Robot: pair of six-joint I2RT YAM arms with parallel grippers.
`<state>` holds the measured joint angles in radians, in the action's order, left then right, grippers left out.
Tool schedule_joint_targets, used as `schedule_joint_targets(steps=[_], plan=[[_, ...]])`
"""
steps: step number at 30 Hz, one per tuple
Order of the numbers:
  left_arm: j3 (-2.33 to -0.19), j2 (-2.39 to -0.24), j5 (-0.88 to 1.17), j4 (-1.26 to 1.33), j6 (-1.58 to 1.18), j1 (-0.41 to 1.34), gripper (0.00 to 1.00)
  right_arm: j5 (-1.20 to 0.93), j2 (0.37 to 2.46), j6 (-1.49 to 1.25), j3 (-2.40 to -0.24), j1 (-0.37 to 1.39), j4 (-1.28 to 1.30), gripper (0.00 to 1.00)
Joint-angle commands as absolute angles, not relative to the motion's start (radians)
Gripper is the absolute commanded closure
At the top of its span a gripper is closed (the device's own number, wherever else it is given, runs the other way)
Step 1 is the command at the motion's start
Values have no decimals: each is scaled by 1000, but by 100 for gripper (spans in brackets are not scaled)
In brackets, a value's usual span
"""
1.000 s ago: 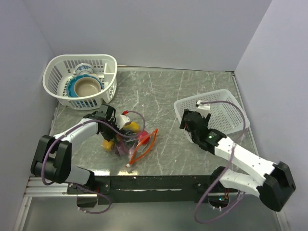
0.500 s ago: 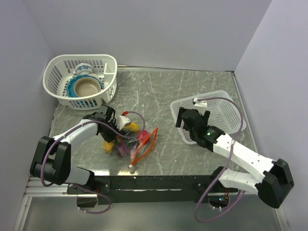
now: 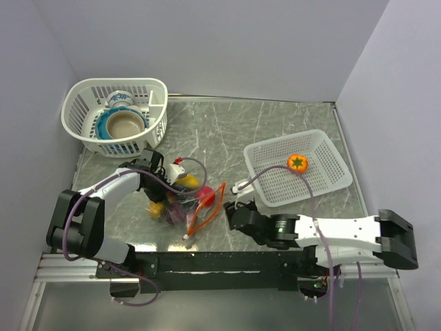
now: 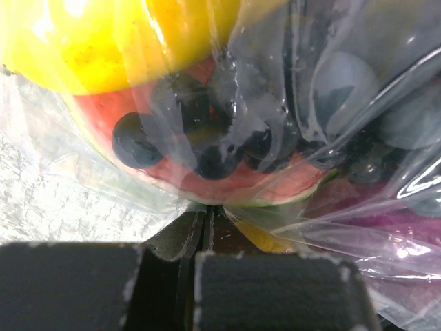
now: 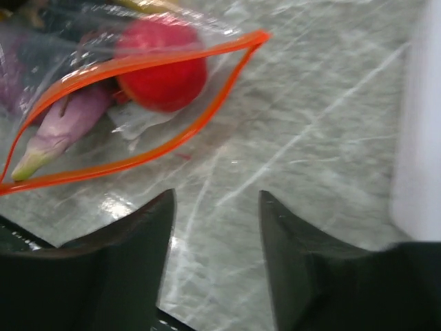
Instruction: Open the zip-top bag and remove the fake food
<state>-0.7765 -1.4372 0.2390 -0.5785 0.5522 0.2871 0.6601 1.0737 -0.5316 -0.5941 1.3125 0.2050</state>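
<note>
The zip-top bag (image 3: 185, 204) lies left of centre with its orange-red zip strip (image 3: 209, 207) open as a loop. It holds several fake foods: a red tomato (image 5: 162, 73), a pink-purple piece (image 5: 66, 125), a yellow one (image 4: 117, 41), a red slice (image 4: 207, 162) and dark grapes (image 4: 331, 89). My left gripper (image 3: 162, 181) is shut on the bag's plastic at its far-left side; the wrist view shows the film pinched at the jaws (image 4: 207, 219). My right gripper (image 3: 231, 214) is open and empty just right of the bag's mouth (image 5: 215, 203). An orange fruit with a green stem (image 3: 298, 162) lies in the right basket.
The white basket (image 3: 324, 179) holding the orange fruit stands at the right; its edge shows in the right wrist view (image 5: 417, 124). Another white basket (image 3: 83, 93) with blue-and-white bowls (image 3: 124, 124) stands at the back left. Walls close in the table on three sides.
My right arm swung from over the right basket down and left to the bag's mouth. The orange fruit now shows in that basket. The left gripper kept its hold.
</note>
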Motion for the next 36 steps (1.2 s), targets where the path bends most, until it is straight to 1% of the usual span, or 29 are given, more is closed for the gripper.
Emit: schedule_joint_targets(steps=[1,2,3,6,10,12,18,25,30,32,35,36], plan=[[-795,-1470,258,-572,537,285,99,663,1195,-514,-658,1342,17,32],[-796,-1474,256,-572,534,285,99,655,1250,-494,-673,1342,3,29],[-798,-1474,258,-574,534,285,99,647,1278,-483,-687,1344,3,23],[-795,-1473,256,-575,535,285,99,644,1385,-456,-750,1344,-57,15],[-784,-1465,255,-575,540,287,99,640,1489,-423,-825,1342,-89,11],[-776,-1465,255,-575,545,285,99,644,1537,-413,-844,1336,-95,7],[-765,-1450,265,-581,560,285,99,647,1617,-380,-882,1278,-112,3],[-755,-1433,284,-604,600,287,99,681,1698,-309,-914,1235,-135,1],[-762,-1428,296,-621,609,285,99,640,1769,-279,-971,1229,-155,1],[-765,-1422,299,-634,612,285,99,595,1798,-285,-983,1229,-158,3],[-767,-1408,295,-640,618,285,99,552,1807,-314,-988,1230,-153,10],[-767,-1407,295,-641,618,285,99,545,1804,-324,-977,1230,-150,14]])
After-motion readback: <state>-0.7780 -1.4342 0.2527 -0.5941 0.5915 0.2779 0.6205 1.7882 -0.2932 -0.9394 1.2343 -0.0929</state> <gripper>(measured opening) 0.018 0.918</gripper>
